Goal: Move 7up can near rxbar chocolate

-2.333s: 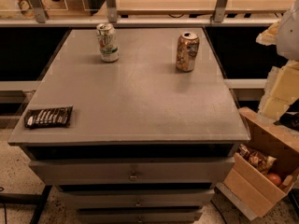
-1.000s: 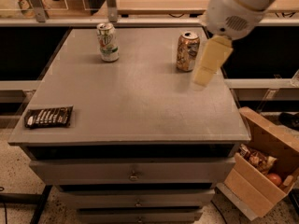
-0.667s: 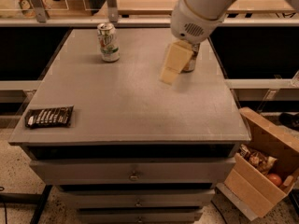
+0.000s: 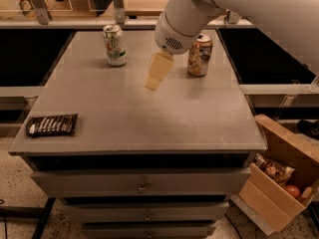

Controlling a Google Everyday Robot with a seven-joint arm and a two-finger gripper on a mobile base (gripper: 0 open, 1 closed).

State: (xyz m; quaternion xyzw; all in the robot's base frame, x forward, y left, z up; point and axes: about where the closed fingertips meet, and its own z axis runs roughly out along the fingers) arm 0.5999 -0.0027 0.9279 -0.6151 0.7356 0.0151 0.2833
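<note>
The 7up can (image 4: 114,45) stands upright at the far left of the grey table top (image 4: 139,113). The rxbar chocolate (image 4: 52,125) lies flat at the front left corner, far from the can. My gripper (image 4: 157,72) hangs from the white arm over the far middle of the table, to the right of the 7up can and apart from it, holding nothing.
An orange-gold can (image 4: 199,55) stands at the far right, just behind the arm. An open cardboard box (image 4: 276,176) with snacks sits on the floor at the right. Drawers (image 4: 142,185) run under the table front.
The arm has swung in from the right and moved left across the far side of the table, past the orange-gold can toward the 7up can. The cans and bar have not moved.
</note>
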